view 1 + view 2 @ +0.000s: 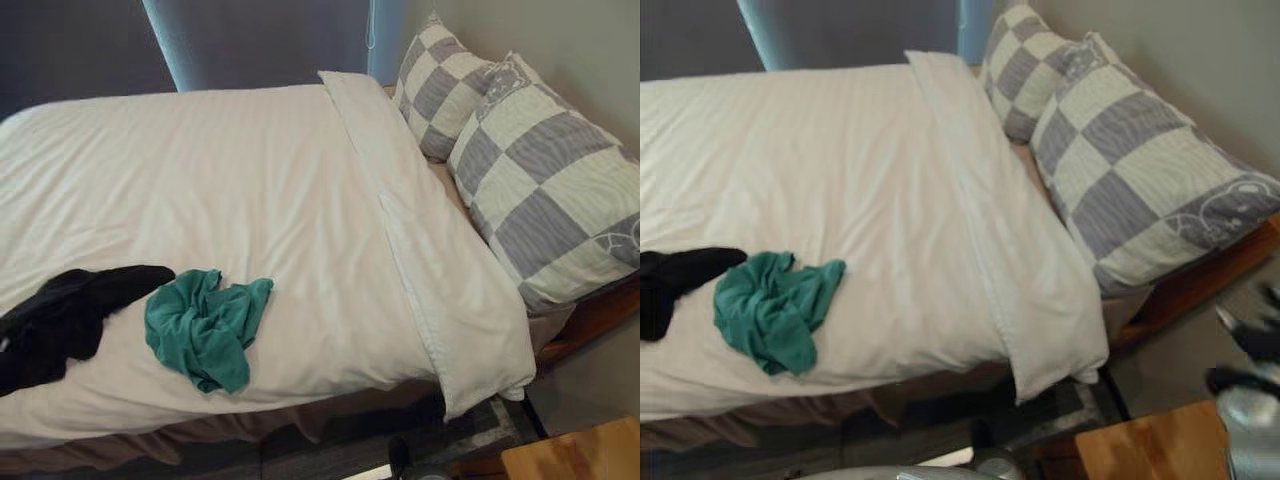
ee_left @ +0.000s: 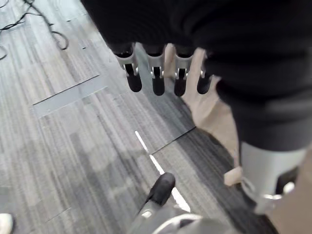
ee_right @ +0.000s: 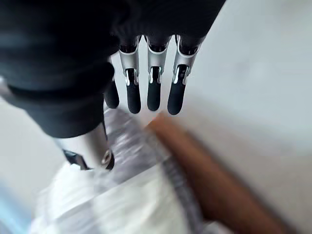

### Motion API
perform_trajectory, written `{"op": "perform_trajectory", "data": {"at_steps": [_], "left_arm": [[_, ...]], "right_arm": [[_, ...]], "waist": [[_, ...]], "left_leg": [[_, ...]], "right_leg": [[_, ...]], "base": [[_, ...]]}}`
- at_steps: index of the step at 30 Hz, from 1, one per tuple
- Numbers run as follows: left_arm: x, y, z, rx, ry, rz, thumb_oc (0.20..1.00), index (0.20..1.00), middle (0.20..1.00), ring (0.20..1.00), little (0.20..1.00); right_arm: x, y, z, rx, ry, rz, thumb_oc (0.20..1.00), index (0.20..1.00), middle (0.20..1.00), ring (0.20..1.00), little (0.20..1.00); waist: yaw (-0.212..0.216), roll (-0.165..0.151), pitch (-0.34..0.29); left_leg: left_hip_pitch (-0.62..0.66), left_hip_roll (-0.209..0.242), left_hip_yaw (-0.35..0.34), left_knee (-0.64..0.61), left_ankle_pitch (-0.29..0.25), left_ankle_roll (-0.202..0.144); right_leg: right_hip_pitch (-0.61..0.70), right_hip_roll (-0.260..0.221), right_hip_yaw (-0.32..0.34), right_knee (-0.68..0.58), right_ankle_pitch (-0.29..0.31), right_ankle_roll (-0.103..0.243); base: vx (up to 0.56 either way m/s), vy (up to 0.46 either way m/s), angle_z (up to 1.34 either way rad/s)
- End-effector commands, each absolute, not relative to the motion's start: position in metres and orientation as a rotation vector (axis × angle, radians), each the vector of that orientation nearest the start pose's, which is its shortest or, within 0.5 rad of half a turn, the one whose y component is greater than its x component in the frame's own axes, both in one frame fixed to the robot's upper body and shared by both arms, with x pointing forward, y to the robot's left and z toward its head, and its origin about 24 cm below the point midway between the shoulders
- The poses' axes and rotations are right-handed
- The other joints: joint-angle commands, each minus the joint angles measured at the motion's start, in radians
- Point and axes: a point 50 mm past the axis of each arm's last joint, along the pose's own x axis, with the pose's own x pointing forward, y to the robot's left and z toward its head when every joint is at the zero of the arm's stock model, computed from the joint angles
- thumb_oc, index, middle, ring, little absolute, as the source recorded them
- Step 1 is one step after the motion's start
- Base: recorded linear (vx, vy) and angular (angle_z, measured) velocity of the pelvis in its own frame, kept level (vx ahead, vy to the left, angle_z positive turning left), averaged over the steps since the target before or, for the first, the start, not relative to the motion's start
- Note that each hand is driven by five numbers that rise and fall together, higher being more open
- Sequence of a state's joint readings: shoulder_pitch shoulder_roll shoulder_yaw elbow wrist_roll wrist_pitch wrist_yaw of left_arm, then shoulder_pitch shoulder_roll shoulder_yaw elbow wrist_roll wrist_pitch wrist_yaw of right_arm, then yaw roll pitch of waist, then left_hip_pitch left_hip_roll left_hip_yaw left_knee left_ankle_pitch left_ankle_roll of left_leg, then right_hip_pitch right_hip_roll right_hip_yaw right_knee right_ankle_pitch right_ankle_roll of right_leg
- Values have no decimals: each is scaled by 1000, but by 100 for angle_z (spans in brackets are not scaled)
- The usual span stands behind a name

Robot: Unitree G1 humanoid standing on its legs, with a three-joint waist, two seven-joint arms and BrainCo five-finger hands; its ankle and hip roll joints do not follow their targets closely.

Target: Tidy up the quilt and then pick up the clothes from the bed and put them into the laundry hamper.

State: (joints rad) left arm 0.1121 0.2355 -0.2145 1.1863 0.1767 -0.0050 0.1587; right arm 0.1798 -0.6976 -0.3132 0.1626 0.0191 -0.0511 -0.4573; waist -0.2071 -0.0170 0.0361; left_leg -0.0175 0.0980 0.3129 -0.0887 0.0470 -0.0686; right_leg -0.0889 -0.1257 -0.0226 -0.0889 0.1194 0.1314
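Two garments lie on the quilt (image 1: 250,190) for you to clear: a green garment (image 1: 205,325), crumpled in a heap, and a black garment (image 1: 60,320) just beside it on the side away from the pillows (image 1: 540,190), the two touching or nearly so. Both sit close to the quilt's near edge, the one facing you. The quilt itself already looks spread flat, with a folded band running across it beside the pillows, so you can judge the tidying largely done and the clothes as the step in hand.

Your left hand (image 2: 161,73) hangs over the floor (image 2: 73,146) with its fingers straight and apart, holding nothing. Your right hand (image 3: 151,83) is likewise relaxed and empty, its fingers straight, hovering near the bed's wooden frame (image 3: 209,180) at the pillow end; in the right eye view it shows as a blur low beside that frame.

What matters for your next move: the clothes lie toward your left, well apart from the pillows, so your left hand is probably the nearer one. The black garment stretches lengthwise along the quilt's near edge, pointing at the green heap; the green one has no clear long axis. A wooden table (image 1: 575,455) stands on the floor near the pillow-end corner of the bed. I cannot point you to the hamper from here.
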Motion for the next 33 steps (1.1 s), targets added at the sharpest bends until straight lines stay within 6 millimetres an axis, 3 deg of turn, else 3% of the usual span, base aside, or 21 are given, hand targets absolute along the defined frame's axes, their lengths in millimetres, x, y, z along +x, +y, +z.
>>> {"op": "perform_trajectory", "data": {"at_steps": [1, 3, 4, 6, 9, 11, 12, 14, 15, 16, 19, 20, 21, 22, 23, 24, 26, 30, 31, 33], "left_arm": [[94, 249, -155, 623, 1178, 18, 1000, 1000, 1000, 1000, 1000], [102, 247, -154, 629, 1149, 11, 1000, 1000, 1000, 1000, 1000], [126, 241, -147, 622, 1059, 19, 1000, 1000, 1000, 1000, 1000], [134, 242, -144, 618, 1030, 22, 1000, 1000, 1000, 1000, 1000], [133, 248, -142, 616, 1022, 50, 1000, 1000, 1000, 1000, 1000], [130, 252, -142, 609, 1028, 68, 1000, 1000, 1000, 1000, 1000], [130, 252, -142, 610, 1029, 68, 1000, 1000, 1000, 1000, 1000], [129, 255, -141, 597, 1024, 79, 1000, 1000, 1000, 1000, 1000], [135, 254, -139, 592, 1013, 85, 1000, 1000, 1000, 1000, 1000], [136, 256, -139, 593, 1014, 92, 1000, 1000, 1000, 1000, 1000], [141, 256, -138, 590, 1025, 106, 1000, 1000, 1000, 1000, 1000], [142, 255, -138, 593, 1027, 104, 1000, 1000, 1000, 1000, 1000], [142, 255, -138, 593, 1027, 104, 1000, 1000, 1000, 1000, 1000], [146, 250, -139, 605, 1026, 81, 1000, 1000, 1000, 1000, 1000], [147, 247, -139, 606, 1023, 75, 1000, 1000, 1000, 1000, 1000], [149, 242, -140, 612, 1017, 56, 1000, 1000, 1000, 1000, 1000], [148, 241, -140, 626, 1009, 39, 1000, 1000, 1000, 1000, 1000], [150, 238, -139, 625, 984, 19, 1000, 1000, 1000, 1000, 1000], [155, 241, -136, 614, 962, 33, 1000, 1000, 1000, 1000, 1000], [158, 245, -133, 601, 943, 48, 1000, 1000, 1000, 1000, 1000]], "right_arm": [[225, -377, 139, -621, -205, -790, 200, 200, 200, 200, 200], [238, -368, 146, -592, -244, -755, 200, 200, 200, 200, 200], [275, -343, 166, -492, -350, -660, 200, 200, 200, 200, 200], [285, -331, 172, -432, -384, -605, 200, 200, 200, 200, 200], [293, -313, 160, -255, -398, -544, 200, 200, 200, 200, 200], [293, -307, 141, -113, -369, -531, 200, 200, 200, 200, 200], [293, -307, 140, -112, -369, -530, 200, 200, 200, 200, 200], [289, -302, 97, 30, -231, -518, 200, 200, 200, 200, 200], [279, -299, 48, 39, -36, -533, 200, 200, 200, 200, 200], [270, -300, 19, 46, 87, -559, 200, 200, 200, 200, 200], [219, -290, -67, 50, 502, -589, 200, 200, 200, 200, 200], [198, -287, -90, 38, 637, -590, 200, 200, 200, 200, 200], [198, -287, -90, 38, 637, -590, 200, 200, 200, 200, 200], [142, -280, -129, -32, 933, -562, 200, 200, 200, 200, 200], [127, -277, -137, -57, 1007, -546, 341, 341, 341, 341, 341], [109, -275, -144, -88, 1085, -531, 1000, 1000, 1000, 1000, 1000], [73, -273, -154, -108, 1203, -524, 1000, 1000, 1000, 1000, 1000], [54, -273, -158, -240, 1310, -438, 1000, 1000, 1000, 1000, 1000], [62, -272, -156, -365, 1293, -328, 1000, 1000, 1000, 1000, 1000], [82, -276, -150, -483, 1226, -234, 1000, 1000, 1000, 1000, 1000]], "waist": [[46, -15, 127], [54, -7, 150], [73, 13, 248], [83, 20, 290], [96, 51, 329], [100, 64, 347], [100, 64, 344], [101, 72, 359], [97, 69, 369], [95, 69, 370], [86, 62, 359], [82, 60, 353], [81, 60, 354], [70, 56, 327], [66, 55, 315], [61, 51, 300], [57, 47, 261], [62, 46, 228], [79, 36, 229], [114, 12, 240]], "left_leg": [[30, 54, -5, 1, -43, -48], [15, 53, -10, 1, -36, -49], [-68, 55, -20, 59, -20, -46], [-142, 57, -28, 148, -46, -50], [-297, 72, -33, 266, -72, -54], [-357, 83, -38, 321, -88, -48], [-361, 84, -38, 325, -90, -48], [-415, 98, -51, 397, -116, -38], [-434, 104, -66, 446, -137, -30], [-434, 102, -71, 460, -145, -27], [-393, 91, -80, 439, -153, -24], [-374, 86, -80, 417, -151, -25], [-372, 85, -80, 416, -150, -25], [-278, 67, -77, 328, -129, -33], [-239, 56, -80, 296, -128, -33], [-198, 51, -76, 254, -119, -35], [-132, 39, -67, 189, -95, -37], [-66, 5, -78, 163, -95, -33], [-81, -6, -108, 242, -115, -38], [-120, -3, -211, 393, -103, -80]], "right_leg": [[29, -30, 15, 13, -94, 57], [8, -29, 19, 24, -98, 55], [-102, -22, 38, 135, -123, 40], [-158, -20, 41, 191, -142, 31], [-313, -27, 40, 307, -160, 25], [-375, -26, 45, 367, -176, 16], [-379, -26, 45, 370, -177, 16], [-430, -22, 50, 442, -202, 6], [-446, -22, 50, 489, -218, -2], [-443, -23, 48, 503, -224, -3], [-400, -31, 37, 487, -227, -2], [-381, -33, 35, 467, -223, 0], [-379, -33, 35, 466, -223, 0], [-286, -35, 17, 388, -204, 11], [-245, -35, 11, 351, -199, 14], [-202, -33, 0, 307, -190, 18], [-123, -33, -22, 227, -167, 25], [-10, -61, -43, 118, -126, 38], [25, -76, -34, 82, -113, 38], [56, -99, -25, 56, -104, 31]], "base": [[-116, -38, 16], [-205, -44, 17], [-329, -68, 8], [-277, -92, -5], [-189, -73, 25], [-115, -37, 2], [-66, -21, -5], [-72, -19, -2], [-50, -4, -1], [-12, 7, 4], [74, 26, 7], [73, 23, 7], [164, 47, 10], [200, 43, 7], [265, 48, 10], [218, 6, 25], [183, 1, 32], [110, 80, 14], [20, 183, 9], [-35, 220, -1]]}}
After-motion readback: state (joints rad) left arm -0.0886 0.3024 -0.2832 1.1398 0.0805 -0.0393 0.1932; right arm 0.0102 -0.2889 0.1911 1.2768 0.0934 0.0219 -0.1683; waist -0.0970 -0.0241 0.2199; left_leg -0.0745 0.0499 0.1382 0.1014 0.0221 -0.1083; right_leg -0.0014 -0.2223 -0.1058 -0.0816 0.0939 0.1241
